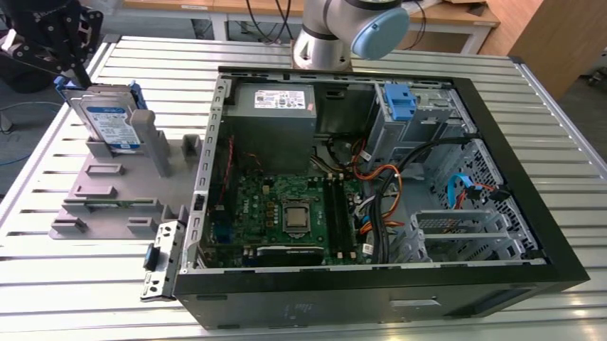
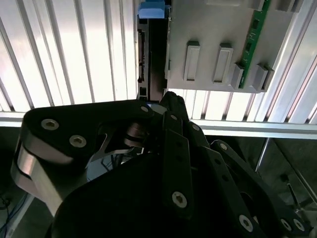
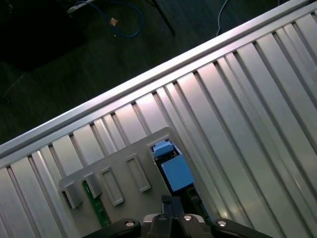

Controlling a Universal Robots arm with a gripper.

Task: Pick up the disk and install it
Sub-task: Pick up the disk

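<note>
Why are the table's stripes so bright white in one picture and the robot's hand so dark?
Second wrist view: light glares off the table slats, so the gripper in front looks nearly black. Exterior view: the slats look evenly lit. First wrist view: mild shine on them.

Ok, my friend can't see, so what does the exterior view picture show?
A black robot tool hangs at the top of the disk, which stands upright in a grey holder at the exterior view's left. Beside it, an open computer case lies on a slatted metal table, its green circuit board showing.
</note>
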